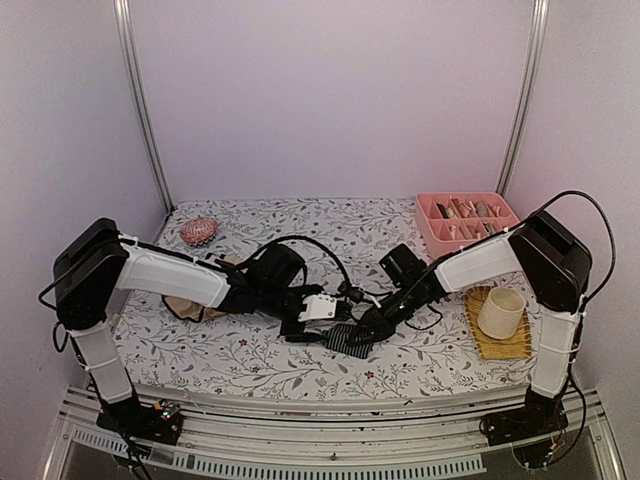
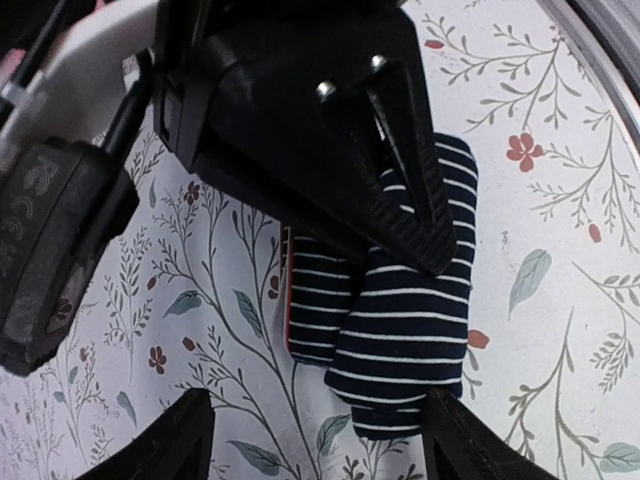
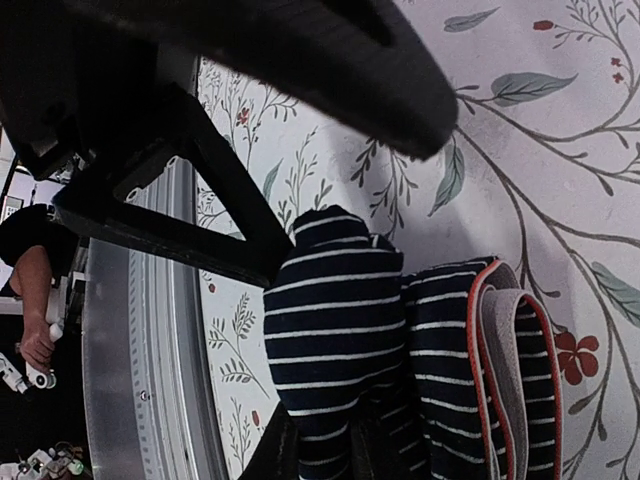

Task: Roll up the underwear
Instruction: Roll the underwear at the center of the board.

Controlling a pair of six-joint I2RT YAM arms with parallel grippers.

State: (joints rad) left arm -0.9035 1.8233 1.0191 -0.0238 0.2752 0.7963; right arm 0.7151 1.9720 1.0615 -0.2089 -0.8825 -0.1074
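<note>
**Navy brief part-rolled; right tool on the cloth, left tool standing off wide**

The left tool [image 2: 325, 450] is closest to the lens in its own wrist view. Its fingers sit at the bottom corners of the frame, spread wide and holding nothing. Just above them lies the navy underwear [image 2: 410, 330], bunched into two side-by-side folds on the table [image 2: 560, 300], with a red-edged band showing at its left side. The right tool [image 2: 436, 250] enters from the upper left. Its jaws are drawn narrow and its tips press on the upper part of the cloth, apparently pinching a fold. In the top view the bundle sits at lower centre, between the two arms. The beige underwear [image 1: 184, 306] lies at centre left, partly under the left arm, with no tool on it.

Assessment: rolling of the navy piece is in hand but not finished, and the bundle looks loose. The next move calls for the right tool to let go of its pinched fold and the left tool to close on the cloth. The soft cloth may spring open on release.
</note>
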